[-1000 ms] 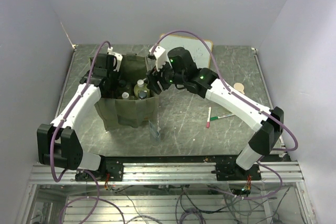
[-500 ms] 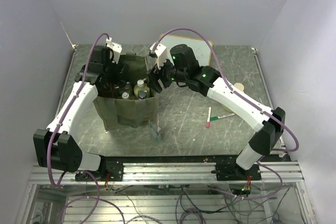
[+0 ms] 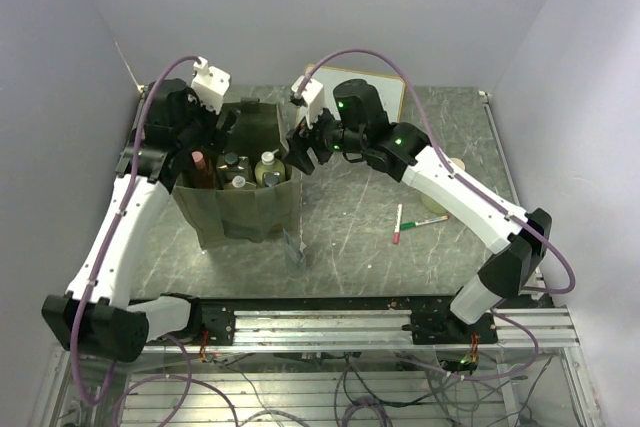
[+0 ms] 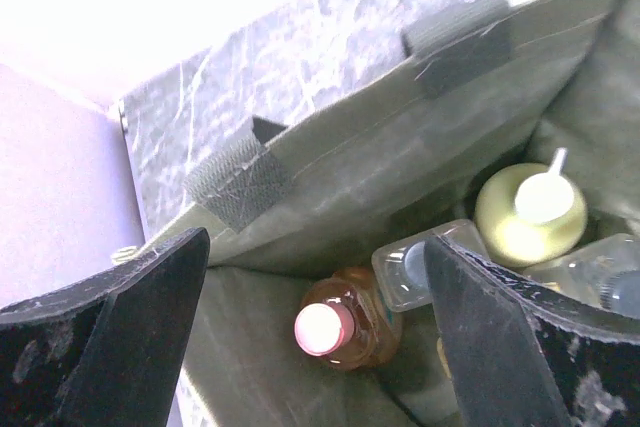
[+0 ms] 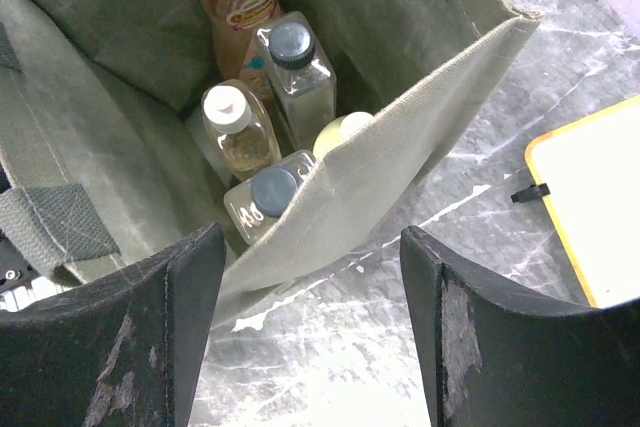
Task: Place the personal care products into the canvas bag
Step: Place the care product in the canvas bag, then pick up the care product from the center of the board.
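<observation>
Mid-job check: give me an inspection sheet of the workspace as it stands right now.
Surface: grey-green stone-look table, no spills seen.
Job's things: canvas bag upright; inside are orange bottle, amber bottle, yellow-green bottle and two dark-capped bottles; another bottle seen on the table.
Clutter: red marker, green marker, whiteboard, all right of bag.
Grippers: left gripper open, empty, over bag; right gripper open, empty, above bag's right wall.
Cables: purple cables loop above both arms.
Surroundings: plain walls on three sides.
</observation>
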`<state>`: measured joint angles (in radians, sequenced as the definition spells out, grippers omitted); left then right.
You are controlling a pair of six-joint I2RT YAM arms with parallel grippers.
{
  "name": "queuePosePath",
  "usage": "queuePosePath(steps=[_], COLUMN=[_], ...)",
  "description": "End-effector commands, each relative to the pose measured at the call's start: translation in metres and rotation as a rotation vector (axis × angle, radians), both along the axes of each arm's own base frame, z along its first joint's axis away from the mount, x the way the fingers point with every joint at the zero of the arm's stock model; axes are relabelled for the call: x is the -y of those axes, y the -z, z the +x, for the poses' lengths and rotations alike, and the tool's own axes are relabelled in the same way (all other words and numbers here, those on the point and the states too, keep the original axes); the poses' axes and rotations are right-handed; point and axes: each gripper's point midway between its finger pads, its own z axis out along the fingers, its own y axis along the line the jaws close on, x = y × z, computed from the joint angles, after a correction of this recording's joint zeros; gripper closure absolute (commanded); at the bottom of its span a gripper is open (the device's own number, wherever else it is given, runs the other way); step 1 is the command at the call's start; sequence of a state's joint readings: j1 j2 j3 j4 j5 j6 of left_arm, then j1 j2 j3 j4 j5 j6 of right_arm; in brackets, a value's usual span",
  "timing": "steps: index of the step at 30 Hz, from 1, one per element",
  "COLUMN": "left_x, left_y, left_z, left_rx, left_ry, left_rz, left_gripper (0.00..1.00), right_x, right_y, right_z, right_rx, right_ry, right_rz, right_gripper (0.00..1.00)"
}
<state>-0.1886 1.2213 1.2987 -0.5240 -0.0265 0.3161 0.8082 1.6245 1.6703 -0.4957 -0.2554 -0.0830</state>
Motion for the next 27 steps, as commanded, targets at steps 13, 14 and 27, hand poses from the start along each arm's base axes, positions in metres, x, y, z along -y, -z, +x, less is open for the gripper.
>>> queuePosePath(steps=[13, 14, 27], left_x=[0.025, 0.025, 0.035], left_y=[-0.065, -0.065, -0.077], left_z=[-0.020, -0.019, -0.009], left_rx=[0.126, 0.126, 0.138], left_ry=[0.235, 0.226, 0.233], left_rz=[0.015, 0.011, -0.067], left_gripper=[0.01, 0.01, 0.04], right_x=[0.141, 0.160, 0.327], right_y=[-0.055, -0.054, -0.010], right_z=[0.065, 0.072, 0.071], right_rx=[0.131, 0.135, 0.093], right_ry=[0.326, 0.373, 0.750], right_rz=[0.035, 0.027, -0.160], right_gripper=[0.18, 0.17, 0.13])
